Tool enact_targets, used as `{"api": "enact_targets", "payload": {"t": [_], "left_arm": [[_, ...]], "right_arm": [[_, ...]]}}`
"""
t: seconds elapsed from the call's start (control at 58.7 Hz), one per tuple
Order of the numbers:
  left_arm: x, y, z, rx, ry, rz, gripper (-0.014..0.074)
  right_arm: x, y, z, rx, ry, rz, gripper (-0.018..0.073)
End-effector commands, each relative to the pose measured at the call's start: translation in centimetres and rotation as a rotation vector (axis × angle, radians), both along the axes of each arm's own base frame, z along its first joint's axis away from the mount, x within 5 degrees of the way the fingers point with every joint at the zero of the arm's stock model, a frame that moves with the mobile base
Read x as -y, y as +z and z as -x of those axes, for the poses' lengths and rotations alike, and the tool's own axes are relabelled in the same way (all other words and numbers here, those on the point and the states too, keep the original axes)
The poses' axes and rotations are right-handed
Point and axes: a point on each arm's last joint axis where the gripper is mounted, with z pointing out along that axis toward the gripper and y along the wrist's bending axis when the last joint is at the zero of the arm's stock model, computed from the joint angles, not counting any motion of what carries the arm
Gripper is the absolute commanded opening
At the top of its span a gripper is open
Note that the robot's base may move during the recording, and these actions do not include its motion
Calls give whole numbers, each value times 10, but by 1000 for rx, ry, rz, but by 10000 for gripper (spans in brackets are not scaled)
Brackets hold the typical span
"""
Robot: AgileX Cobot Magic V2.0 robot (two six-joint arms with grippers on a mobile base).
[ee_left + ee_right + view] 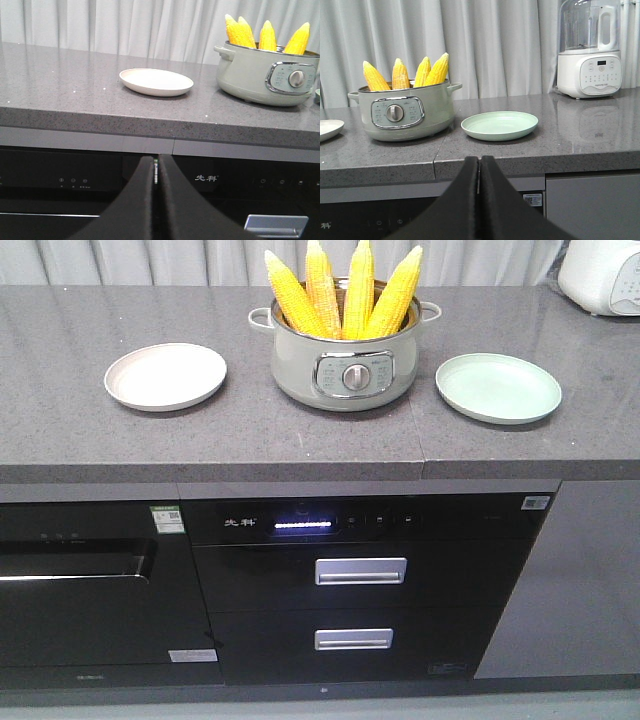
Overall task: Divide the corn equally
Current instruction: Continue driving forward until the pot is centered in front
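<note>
Several yellow corn cobs (pixel 345 295) stand tip-up in a pale green electric pot (pixel 345 365) at the middle of the grey countertop; the corn (pixel 260 36) and the corn (pixel 405 75) show in both wrist views too. A cream plate (pixel 165 376) lies left of the pot, a mint-green plate (pixel 498 387) right of it. My left gripper (pixel 156 165) is shut and empty, low in front of the counter edge, below the cream plate (pixel 156 81). My right gripper (pixel 479 165) is shut and empty, below the green plate (pixel 500 125).
A white blender appliance (pixel 589 50) stands at the counter's back right. Below the countertop (pixel 60 430) are black built-in appliances with two handled drawers (pixel 360 571). Curtains hang behind the counter.
</note>
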Motion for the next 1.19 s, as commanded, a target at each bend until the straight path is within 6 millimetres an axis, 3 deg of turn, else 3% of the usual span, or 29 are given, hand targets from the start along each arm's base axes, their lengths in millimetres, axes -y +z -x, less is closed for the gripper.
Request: {"api": "enact_targets", "payload": {"t": [0.0,1.176], "left_arm": [[0,14,0,90,3,11,-6],[0,14,0,90,3,11,-6]], "right_arm": [[-1,1,1,61,4,10,-2],[-1,1,1,62,4,10,-2]]}}
